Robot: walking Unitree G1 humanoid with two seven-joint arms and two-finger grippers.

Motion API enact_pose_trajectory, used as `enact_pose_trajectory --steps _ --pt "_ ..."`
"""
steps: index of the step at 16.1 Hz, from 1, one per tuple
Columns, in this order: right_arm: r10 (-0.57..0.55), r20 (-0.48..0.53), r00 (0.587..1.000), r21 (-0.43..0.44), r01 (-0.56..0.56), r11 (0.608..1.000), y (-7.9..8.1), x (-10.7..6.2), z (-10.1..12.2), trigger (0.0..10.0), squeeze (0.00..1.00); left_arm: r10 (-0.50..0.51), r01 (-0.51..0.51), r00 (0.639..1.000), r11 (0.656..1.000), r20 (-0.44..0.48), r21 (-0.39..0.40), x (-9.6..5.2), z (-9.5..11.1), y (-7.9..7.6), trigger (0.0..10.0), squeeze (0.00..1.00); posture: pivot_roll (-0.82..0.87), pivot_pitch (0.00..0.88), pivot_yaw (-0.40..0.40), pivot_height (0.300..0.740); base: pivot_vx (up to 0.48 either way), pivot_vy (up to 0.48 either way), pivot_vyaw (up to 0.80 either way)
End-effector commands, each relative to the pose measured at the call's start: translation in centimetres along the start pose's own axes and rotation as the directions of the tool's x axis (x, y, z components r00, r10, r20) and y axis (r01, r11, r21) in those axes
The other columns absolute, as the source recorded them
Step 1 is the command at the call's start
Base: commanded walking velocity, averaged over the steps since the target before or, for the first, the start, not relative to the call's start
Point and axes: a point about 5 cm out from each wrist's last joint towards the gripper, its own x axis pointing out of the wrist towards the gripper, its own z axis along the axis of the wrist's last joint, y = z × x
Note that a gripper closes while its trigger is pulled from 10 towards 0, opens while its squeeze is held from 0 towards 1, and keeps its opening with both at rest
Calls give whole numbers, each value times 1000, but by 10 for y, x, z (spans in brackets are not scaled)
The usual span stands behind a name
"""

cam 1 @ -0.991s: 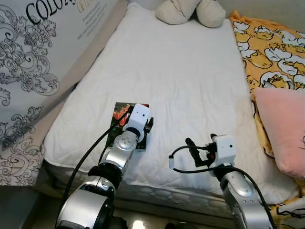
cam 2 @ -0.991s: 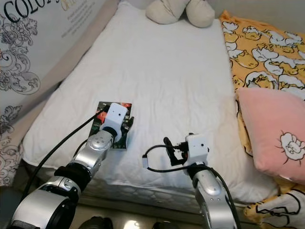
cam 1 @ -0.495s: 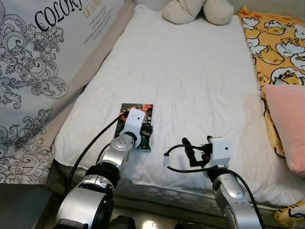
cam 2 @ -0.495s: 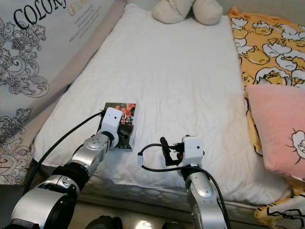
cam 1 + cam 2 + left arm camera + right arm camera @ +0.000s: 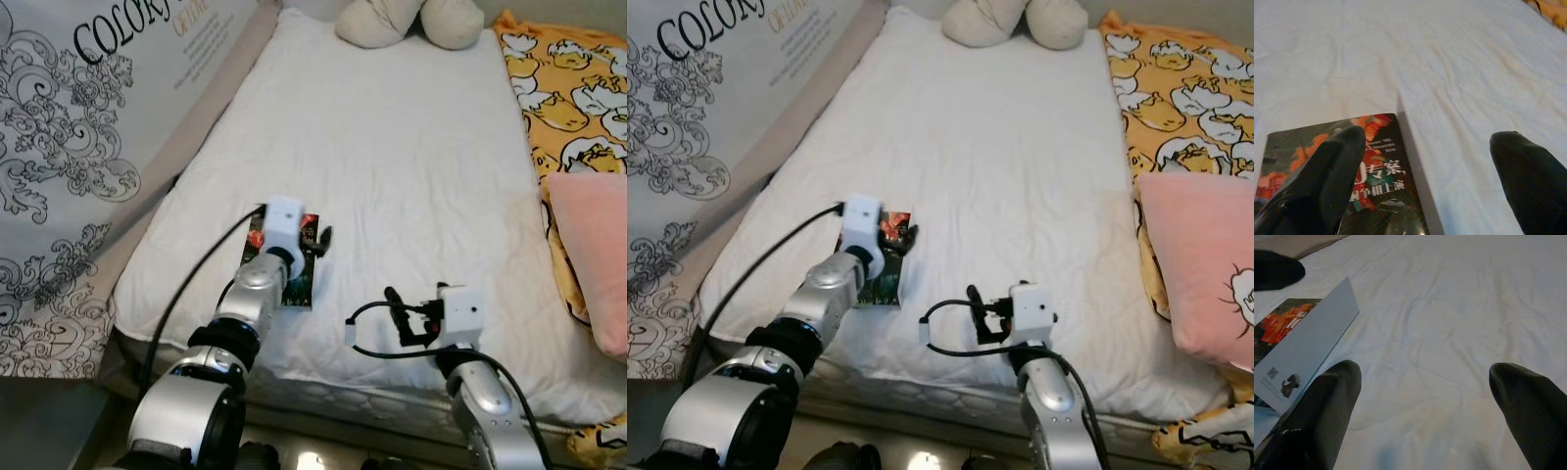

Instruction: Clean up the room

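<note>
The left arm (image 5: 257,294) covers much of the book (image 5: 299,279) on the bed (image 5: 392,147); its cover text is too small to read. The pink pillow (image 5: 593,255), the patterned quilt (image 5: 578,69) and the soft toy (image 5: 407,22) are cut off by frame edges.

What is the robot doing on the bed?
The robot is leaning over a white bed to tidy up. Its left gripper is open, with one finger over a dark book that lies flat near the bed's edge. Its right gripper is open too, well above the sheet, holding nothing.
</note>
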Motion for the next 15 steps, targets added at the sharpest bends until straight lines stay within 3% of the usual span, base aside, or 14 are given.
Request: enact_pose_trajectory --steps 1,4,7,9,13,14,15 --pt "0 3 1000 -9 0 1000 -2 1 2 10000 0 -13 15 999 999 -52 51 -1 -12 -7 10000 0 -68 71 17 740 0 0 0" --pt "15 -1 1000 -23 -15 1000 -1 3 2 10000 0 -26 43 990 992 -135 122 -3 -30 -20 10000 0 -60 75 7 740 0 0 0" --pt "24 -8 1000 -28 -25 999 1 3 1 10000 0 -2 14 986 998 -168 69 -5 -40 -24 10000 0 -62 77 5 740 0 0 0" --pt "26 -15 1000 -32 -27 999 1 3 0 10000 0 75 -63 975 996 -211 61 -9 -50 -16 10000 0 -66 77 7 740 0 0 0" --pt "29 -24 999 -37 -29 999 1 3 -2 10000 0 67 -51 966 996 -251 72 -13 -60 -17 9569 0 -71 69 8 740 0 0 0" --pt "29 -24 999 -40 -30 999 0 4 -2 10000 0 48 -32 963 997 -264 64 -13 -62 -19 1294 0 -71 64 7 740 0 0 0" --pt "29 -24 999 -41 -30 999 0 4 -1 10000 0 41 -24 963 998 -267 65 -13 -63 -20 0 0 -71 64 7 740 0 0 0"
